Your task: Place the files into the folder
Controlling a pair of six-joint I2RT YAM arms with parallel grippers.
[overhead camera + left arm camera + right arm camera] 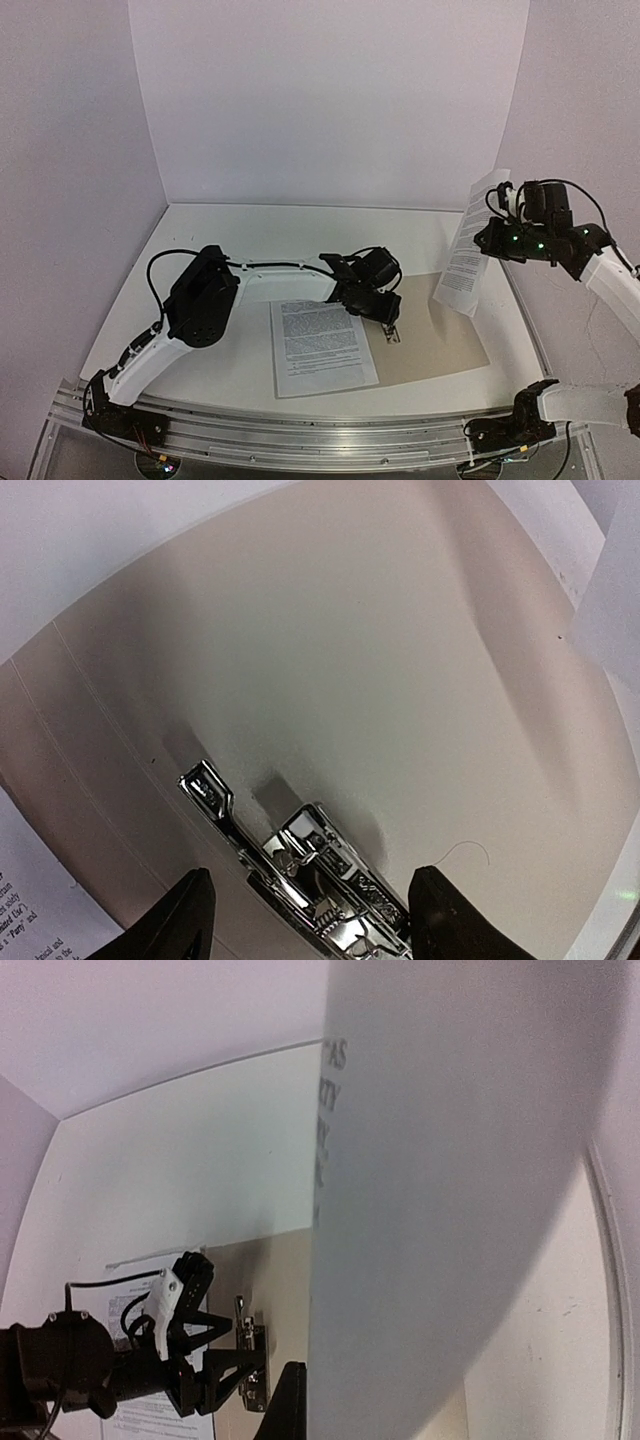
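A plain tan rectangular card folder (440,335) lies open and flat on the desk (250,240), toward the front right corner. One white printed paper sheet (322,347) lies flat at its left edge, by the desk's front edge. The left tool (315,915) is spread, one finger either side of the shiny metal fastener clip (310,875). The right tool (492,237) pinches a second white printed sheet (468,250) near the middle of one long edge, held aloft over the desk's right edge. The paper looks light and floppy and will probably sag and sway, so an edge pinch suits it.
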